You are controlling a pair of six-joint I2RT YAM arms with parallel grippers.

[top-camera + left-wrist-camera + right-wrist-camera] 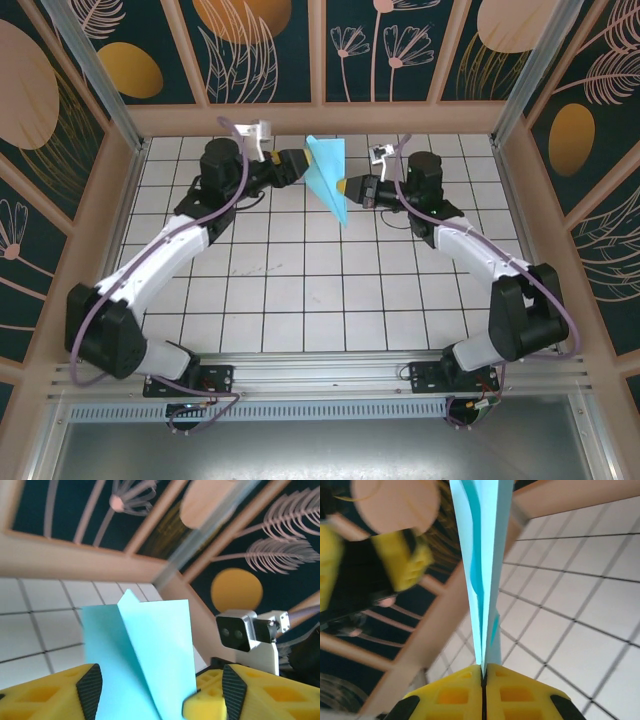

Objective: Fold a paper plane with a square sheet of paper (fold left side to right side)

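The turquoise-blue paper plane [328, 175] hangs in the air above the far middle of the table, folded and creased, its point down toward the near right. My right gripper [347, 188] is shut on its lower edge; in the right wrist view the yellow jaws [483, 672] meet on the thin folded layers [482, 555]. My left gripper [300, 165] stands open at the paper's left side. In the left wrist view its fingers [160, 695] are wide apart, with the creased sheet [150, 645] standing between them without touching either pad.
White grid tiles cover the table [300, 290]. The back wooden rail [320, 118] and patterned wall lie close behind both grippers. The right arm's wrist camera [245, 635] sits just beyond the paper. Side walls with metal posts [90, 90] bound the cell.
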